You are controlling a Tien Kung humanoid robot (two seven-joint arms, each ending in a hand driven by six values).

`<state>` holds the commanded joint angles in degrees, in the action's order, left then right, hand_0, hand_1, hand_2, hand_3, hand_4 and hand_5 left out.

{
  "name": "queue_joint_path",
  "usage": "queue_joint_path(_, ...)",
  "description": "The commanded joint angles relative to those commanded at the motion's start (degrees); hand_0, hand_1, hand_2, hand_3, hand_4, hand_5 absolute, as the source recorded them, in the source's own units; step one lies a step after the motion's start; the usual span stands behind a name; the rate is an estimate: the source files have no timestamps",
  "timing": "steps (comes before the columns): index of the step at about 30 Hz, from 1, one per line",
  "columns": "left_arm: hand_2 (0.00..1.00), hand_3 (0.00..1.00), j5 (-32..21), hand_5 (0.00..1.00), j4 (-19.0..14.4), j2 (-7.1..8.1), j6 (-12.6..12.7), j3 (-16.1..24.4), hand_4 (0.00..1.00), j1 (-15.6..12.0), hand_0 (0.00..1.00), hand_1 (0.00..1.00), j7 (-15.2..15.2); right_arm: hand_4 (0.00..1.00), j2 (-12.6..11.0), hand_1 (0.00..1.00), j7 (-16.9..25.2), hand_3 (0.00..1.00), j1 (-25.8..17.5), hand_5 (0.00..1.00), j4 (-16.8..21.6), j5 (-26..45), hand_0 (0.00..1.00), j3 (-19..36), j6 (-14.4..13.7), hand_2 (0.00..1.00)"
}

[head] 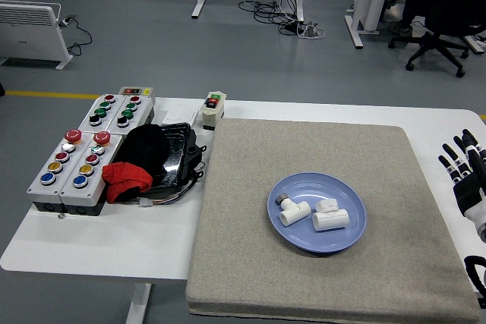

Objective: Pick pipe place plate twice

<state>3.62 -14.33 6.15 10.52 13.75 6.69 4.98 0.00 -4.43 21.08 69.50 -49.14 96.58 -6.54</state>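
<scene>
A blue plate [351, 240] lies on the grey mat [319, 153], right of centre. Two white pipe fittings rest inside it: one with a metal end [292, 211] on the left, and another [330, 218] on the right. My right hand [465, 168] is at the picture's right edge, off the mat and well right of the plate, fingers spread and holding nothing. The left arm does not show.
Button control boxes [76, 157] stand on the white table at the left. Beside them sits a black tray [175, 153] with black and red cloth [125, 176]. A small switch box [213, 109] stands at the mat's far left corner.
</scene>
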Motion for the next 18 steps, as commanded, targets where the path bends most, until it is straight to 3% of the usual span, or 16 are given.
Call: queue_joint_path(18,0.518,0.589,0.2,0.998,0.0,-0.11,0.0,0.1,0.268,-0.2,0.622,0.588,0.0,0.551,0.0,0.855,1.5,0.855,-0.8,0.665,-0.3,-0.1,0.922,-0.1,0.5,0.906)
